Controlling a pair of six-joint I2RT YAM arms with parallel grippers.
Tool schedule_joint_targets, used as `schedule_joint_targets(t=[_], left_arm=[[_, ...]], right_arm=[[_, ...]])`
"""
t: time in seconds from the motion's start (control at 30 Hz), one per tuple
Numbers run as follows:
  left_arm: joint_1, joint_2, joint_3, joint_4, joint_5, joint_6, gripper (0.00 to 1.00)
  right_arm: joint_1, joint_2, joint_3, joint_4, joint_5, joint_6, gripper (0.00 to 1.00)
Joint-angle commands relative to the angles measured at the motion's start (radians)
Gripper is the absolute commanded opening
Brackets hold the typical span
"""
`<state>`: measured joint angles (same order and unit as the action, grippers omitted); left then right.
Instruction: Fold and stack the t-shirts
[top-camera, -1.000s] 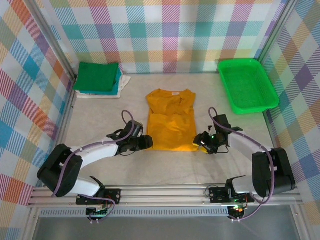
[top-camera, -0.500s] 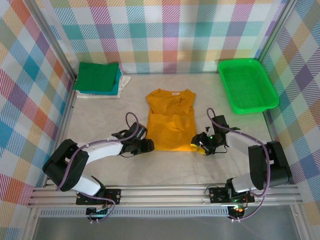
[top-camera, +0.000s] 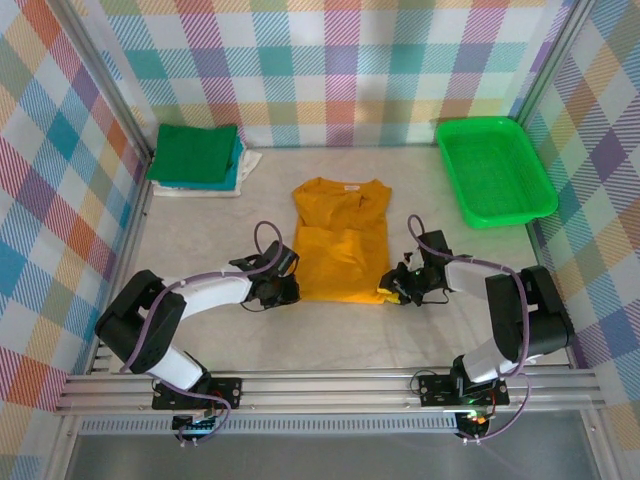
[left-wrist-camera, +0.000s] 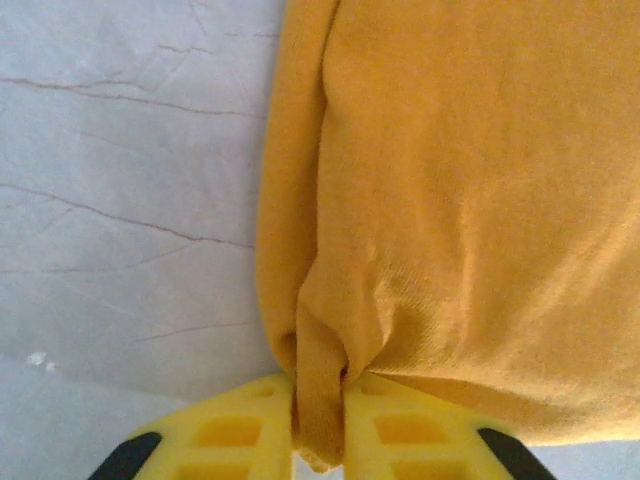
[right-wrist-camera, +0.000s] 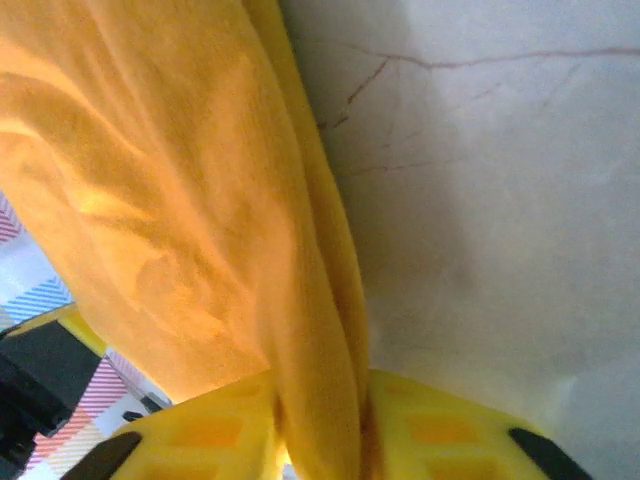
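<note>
Top view, yellow shirt: we see the yellow shirt lying flat in the middle of the table, collar toward 12 o'clock, hem toward 6 o'clock.
Top view, left gripper: the left gripper sits at the shirt's 7 o'clock hem corner, touching the cloth.
Top view, right gripper: the right gripper sits at the 5 o'clock hem corner, also on the cloth.
Top view, folded shirts: at 10 o'clock from the yellow shirt, well apart, we find the folded shirts, dark green on top with teal and white edges beneath.
Top view, tray: a bright green tray stands at 2 o'clock, against the right wall.
Left wrist view: the left gripper pinches a bunched fold of the yellow shirt between its two yellow jaws; the cloth spreads toward 1 o'clock, with bare table at 9 o'clock.
Right wrist view: the right gripper pinches a thick fold of the yellow shirt; the cloth runs up toward 11 o'clock, and we see table at 2 o'clock.
</note>
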<state>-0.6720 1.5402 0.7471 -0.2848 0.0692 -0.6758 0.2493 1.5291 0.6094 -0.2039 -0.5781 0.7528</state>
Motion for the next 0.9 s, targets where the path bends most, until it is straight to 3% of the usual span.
schedule_joint_targets(t=[0.0,0.23,0.33,0.37,0.73,0.87], left_arm=[[-0.013,0.037,0.033,0.112,-0.01,0.016,0.14],[-0.012,0.018,0.06,0.099,-0.025,0.02,0.18],[-0.012,0.0,0.067,0.087,-0.039,0.026,0.02],[-0.012,-0.006,0.07,0.077,-0.048,0.026,0.01],[-0.014,-0.094,0.037,0.03,-0.07,0.046,0.0],[-0.047,-0.126,0.001,-0.038,-0.008,0.076,0.0]], right_arm=[[0.005,0.014,0.002,0.034,-0.019,0.003,0.16],[0.016,0.01,0.026,0.008,-0.019,-0.018,0.06],[0.018,-0.003,0.03,-0.001,-0.016,-0.02,0.01],[0.017,-0.009,0.031,-0.01,-0.011,-0.023,0.0],[0.016,-0.159,0.029,-0.15,0.048,-0.048,0.0],[0.023,-0.231,-0.023,-0.231,0.05,-0.075,0.0]])
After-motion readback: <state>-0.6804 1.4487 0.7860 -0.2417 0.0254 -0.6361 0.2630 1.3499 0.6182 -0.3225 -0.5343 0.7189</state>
